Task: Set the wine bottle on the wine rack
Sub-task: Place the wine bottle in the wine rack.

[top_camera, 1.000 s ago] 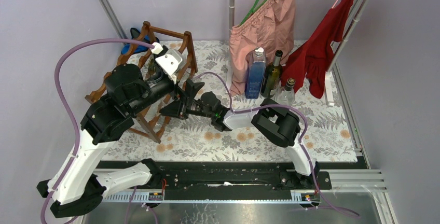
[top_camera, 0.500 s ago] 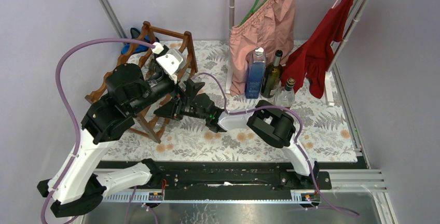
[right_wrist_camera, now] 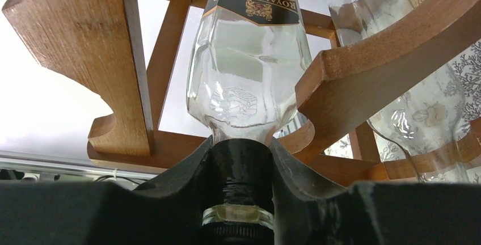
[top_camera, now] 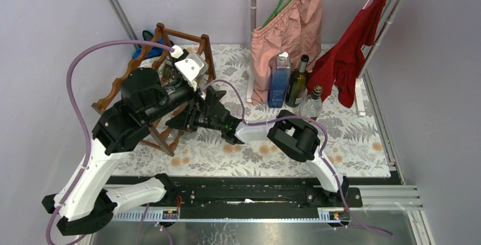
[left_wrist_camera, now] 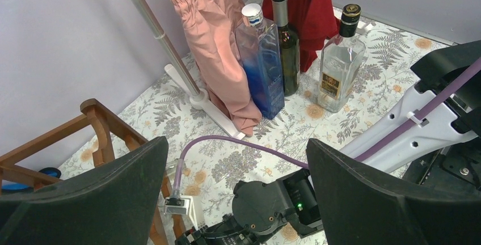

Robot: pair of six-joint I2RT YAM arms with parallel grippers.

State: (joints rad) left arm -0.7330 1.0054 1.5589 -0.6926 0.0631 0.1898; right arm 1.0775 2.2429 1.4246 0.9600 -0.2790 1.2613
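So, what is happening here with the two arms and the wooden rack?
The right gripper is shut on the neck of a clear bottle, whose body is in between the scalloped rails of the wine rack. It has not let go yet. The left gripper is open and empty, up beside the rack.

Robotics lab test cell: plain lilac walls (top_camera: 51,29), aluminium frame posts (top_camera: 117,7), slotted mounting rail (top_camera: 391,197) along the near edge.
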